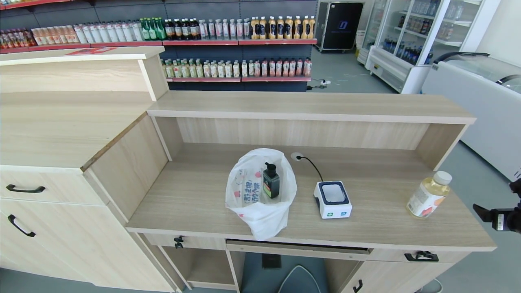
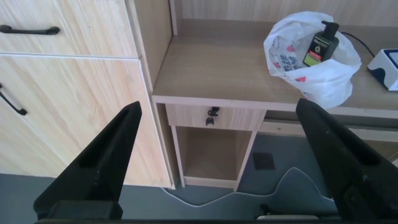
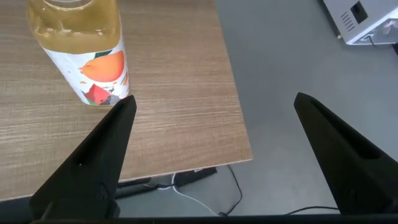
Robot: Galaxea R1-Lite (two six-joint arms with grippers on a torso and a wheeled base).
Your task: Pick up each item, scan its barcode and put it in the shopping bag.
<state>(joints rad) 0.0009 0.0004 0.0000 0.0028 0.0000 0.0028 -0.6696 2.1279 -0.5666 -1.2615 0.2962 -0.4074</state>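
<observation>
Juice bottle point(image 1: 428, 195) upright at counter's point(image 1: 366, 228) right edge; bag point(image 1: 260, 211) with pump bottle point(image 1: 271, 181) mid-counter, scanner point(image 1: 332, 199) beside. Right gripper point(image 3: 214, 102) off that edge, left gripper point(image 2: 219, 104) off front-left corner, both wide open, empty.

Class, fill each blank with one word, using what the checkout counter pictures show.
1. The pump bottle stands inside the white shopping ____.
2. The drink bottle stands on the counter, to the robot's ____ of the scanner.
3. The left gripper and the right gripper both have their fingers ____.
Missing words: bag; right; open.
</observation>
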